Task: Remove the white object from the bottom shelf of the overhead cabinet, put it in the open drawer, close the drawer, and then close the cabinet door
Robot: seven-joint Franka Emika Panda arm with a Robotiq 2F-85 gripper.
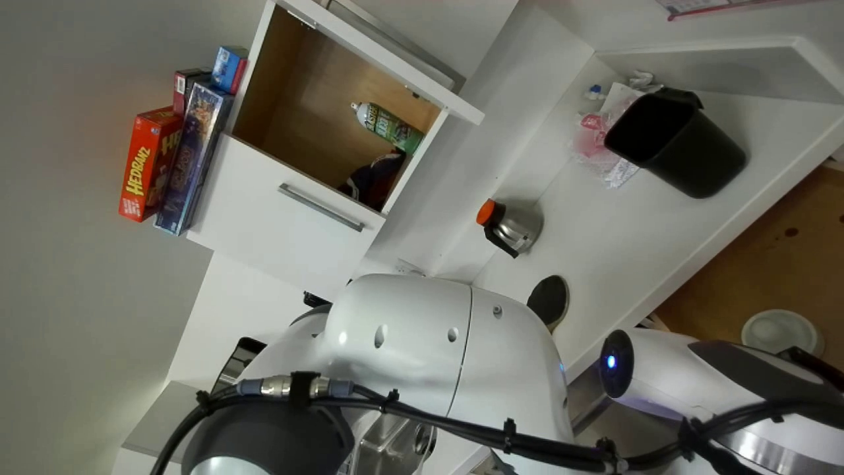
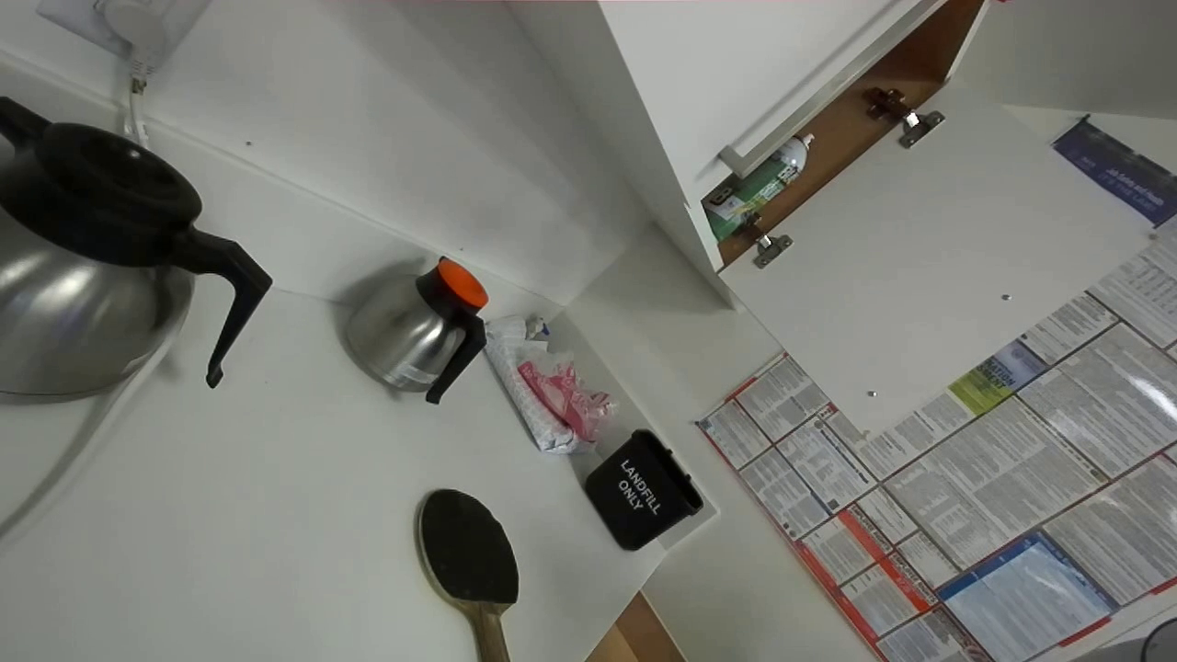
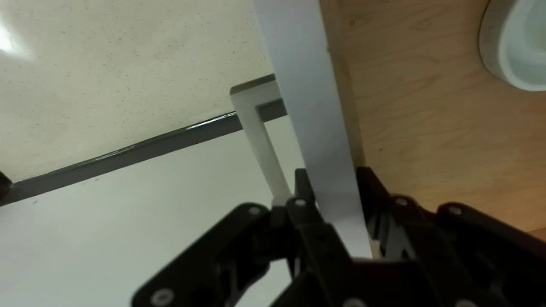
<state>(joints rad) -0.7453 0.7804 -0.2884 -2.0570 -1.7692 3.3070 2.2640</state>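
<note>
Looks clamped with the gripper [image 3: 333, 177] on the top edge of the drawer front [image 3: 305, 98], lower middle of wrist frame. Straddles it, with one finger on the side of the drawer handle [image 3: 262, 136] and one over the wood inside; shows no clear gap at either face, can't tell how firm.

Already in the drawer [image 3: 435, 140]: see the white bowl [image 3: 518, 42] at upper right of wrist frame, cut by the border, upright on the wooden floor, well apart from the fingers. Likely the same bowl [image 1: 780, 326] at lower right in an exterior view, partly behind the arm [image 1: 455, 356]. Should handle light and stiff, smooth, maybe slippery; can't tell plastic from ceramic, so treat as breakable. If regrasping, pinch at the rim, with one finger inside.

Likely on drawer closing. Expect a stiff, fairly heavy slide; grip square on the edge, push slowly so as not to skid or tip the bowl.

Further out: find the overhead cabinet [image 1: 283, 92] open at upper left in an exterior view, with a spray can [image 1: 389, 128] and a dark item [image 1: 376, 177] inside, too dim to name. Leave for last the cabinet door [image 2: 919, 267], open at upper right in an exterior view; push flat near the free edge.
</note>
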